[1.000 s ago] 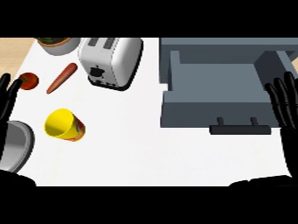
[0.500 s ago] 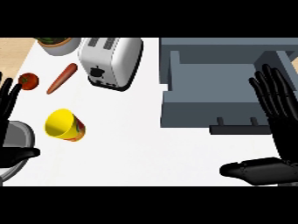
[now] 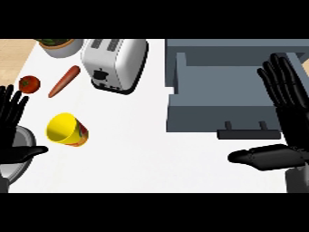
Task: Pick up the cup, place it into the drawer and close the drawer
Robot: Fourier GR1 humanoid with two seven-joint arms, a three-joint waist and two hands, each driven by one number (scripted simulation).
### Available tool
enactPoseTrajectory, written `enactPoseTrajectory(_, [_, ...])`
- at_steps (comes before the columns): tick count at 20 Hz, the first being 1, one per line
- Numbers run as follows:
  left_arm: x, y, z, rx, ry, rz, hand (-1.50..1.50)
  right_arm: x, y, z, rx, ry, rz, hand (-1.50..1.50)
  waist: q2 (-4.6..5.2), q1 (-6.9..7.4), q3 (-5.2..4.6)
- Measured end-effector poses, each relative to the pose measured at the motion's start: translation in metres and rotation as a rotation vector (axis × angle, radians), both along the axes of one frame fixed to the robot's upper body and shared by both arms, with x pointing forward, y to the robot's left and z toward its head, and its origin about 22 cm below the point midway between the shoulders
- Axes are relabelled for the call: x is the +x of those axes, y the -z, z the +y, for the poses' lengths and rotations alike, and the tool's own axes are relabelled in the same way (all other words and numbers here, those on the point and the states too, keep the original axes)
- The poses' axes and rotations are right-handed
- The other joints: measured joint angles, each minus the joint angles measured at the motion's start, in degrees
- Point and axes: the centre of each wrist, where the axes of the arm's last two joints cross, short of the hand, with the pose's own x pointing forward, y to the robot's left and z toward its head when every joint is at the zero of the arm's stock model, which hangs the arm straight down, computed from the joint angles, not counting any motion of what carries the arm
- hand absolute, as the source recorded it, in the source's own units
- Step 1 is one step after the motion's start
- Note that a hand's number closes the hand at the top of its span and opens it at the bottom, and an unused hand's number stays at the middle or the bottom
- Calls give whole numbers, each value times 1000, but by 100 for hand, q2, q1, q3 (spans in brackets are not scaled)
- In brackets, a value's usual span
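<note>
A yellow cup (image 3: 67, 130) stands upright on the white counter at the left, its mouth facing up. My left hand (image 3: 2, 136) is open just left of the cup, fingers straight, thumb pointing toward it, not touching. The grey drawer (image 3: 232, 114) stands pulled open at the right, with a dark handle (image 3: 249, 133) on its front. My right hand (image 3: 294, 118) is open over the drawer's right side, fingers stretched up and thumb out to the left below the handle.
A white toaster (image 3: 113, 64) stands at the back centre. An orange carrot (image 3: 64, 81) and a red tomato (image 3: 30, 84) lie left of it. A pot with greenery (image 3: 60, 45) sits at the back left. A grey round dish (image 3: 17, 158) shows under my left hand.
Both hands have come further into view and moved inward; the right hand has risen over the drawer's right side. The cup and drawer have not moved.
</note>
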Motion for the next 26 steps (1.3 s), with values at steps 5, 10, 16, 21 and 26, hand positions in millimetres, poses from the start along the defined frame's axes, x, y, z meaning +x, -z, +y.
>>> enactPoseTrajectory(5, [-1,36,10,20,-38,48,-150,8,-5,-5,-3,0,-4,-150,2,-6,-2])
enactPoseTrajectory(10, [-5,78,11,19,-52,86,-150,10,-14,-8,3,0,-16,-150,4,-20,-1])
enactPoseTrajectory(16, [-2,112,20,36,-70,115,-150,14,-16,-6,6,4,-19,-150,7,-37,-2])
enactPoseTrajectory(21, [-3,132,25,46,-76,122,-150,12,-23,-5,2,3,-19,-150,14,-59,-7])
enactPoseTrajectory(26, [-9,145,24,55,-90,106,-150,14,-31,-6,-1,3,-15,-150,19,-88,1])
